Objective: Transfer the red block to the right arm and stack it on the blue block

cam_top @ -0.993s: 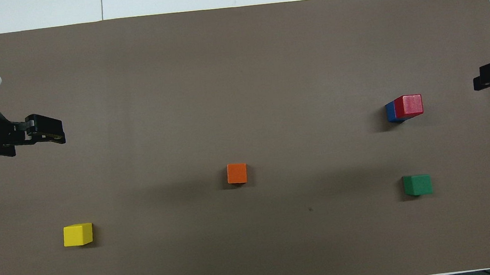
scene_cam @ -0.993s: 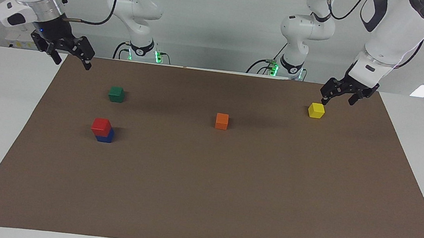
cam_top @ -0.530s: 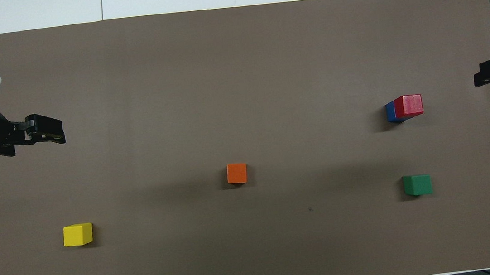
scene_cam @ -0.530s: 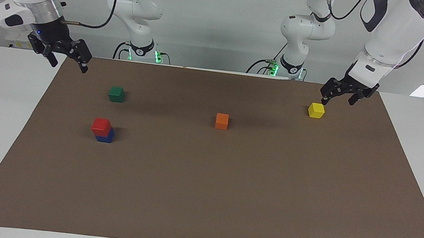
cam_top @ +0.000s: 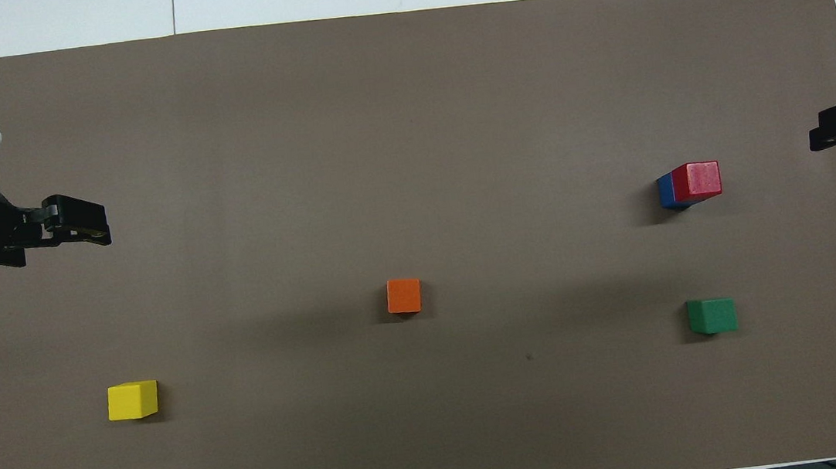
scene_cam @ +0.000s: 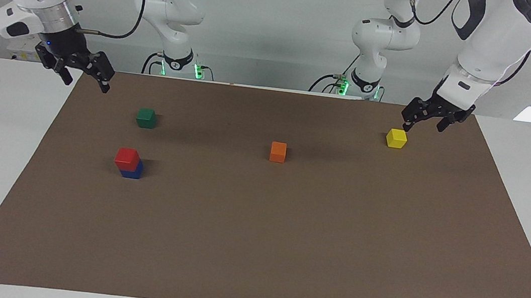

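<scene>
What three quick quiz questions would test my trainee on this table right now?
1. True or false: the red block rests on the blue block.
2. Which block lies nearest the left end effector: A green, B orange, C yellow?
3. Fill in: the right end effector holds ____.

Key:
1. True.
2. C: the yellow block lies nearest to it; the orange block and green block lie elsewhere on the brown mat.
3. Nothing; it hangs open over the mat's edge.
</scene>
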Controlling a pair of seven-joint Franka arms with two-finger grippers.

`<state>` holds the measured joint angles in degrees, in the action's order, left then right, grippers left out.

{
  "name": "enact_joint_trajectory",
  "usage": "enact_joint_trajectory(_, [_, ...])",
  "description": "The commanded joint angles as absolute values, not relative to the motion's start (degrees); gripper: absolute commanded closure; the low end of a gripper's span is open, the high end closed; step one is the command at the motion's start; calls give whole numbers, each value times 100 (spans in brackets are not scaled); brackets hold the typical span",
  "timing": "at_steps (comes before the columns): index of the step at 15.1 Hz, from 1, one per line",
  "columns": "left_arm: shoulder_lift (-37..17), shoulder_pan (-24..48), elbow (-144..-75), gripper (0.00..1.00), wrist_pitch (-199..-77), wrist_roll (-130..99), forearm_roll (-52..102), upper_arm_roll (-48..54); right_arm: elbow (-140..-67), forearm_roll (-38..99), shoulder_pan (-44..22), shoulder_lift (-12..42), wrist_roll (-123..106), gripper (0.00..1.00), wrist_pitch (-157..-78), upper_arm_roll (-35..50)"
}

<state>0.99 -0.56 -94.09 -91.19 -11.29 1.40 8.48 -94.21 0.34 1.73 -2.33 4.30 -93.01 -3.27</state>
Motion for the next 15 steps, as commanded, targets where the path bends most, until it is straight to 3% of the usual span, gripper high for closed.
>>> enact_joint_trajectory(1, [228,-97,-9562,0,-9202,-1107,211,835,-9721,-35,229,-395,308,0,-9404,-299])
enact_joint_trajectory(15, [228,-97,-9562,0,-9211,-1107,211,835,-9721,-35,281,-413,-9,0,-9246,-299])
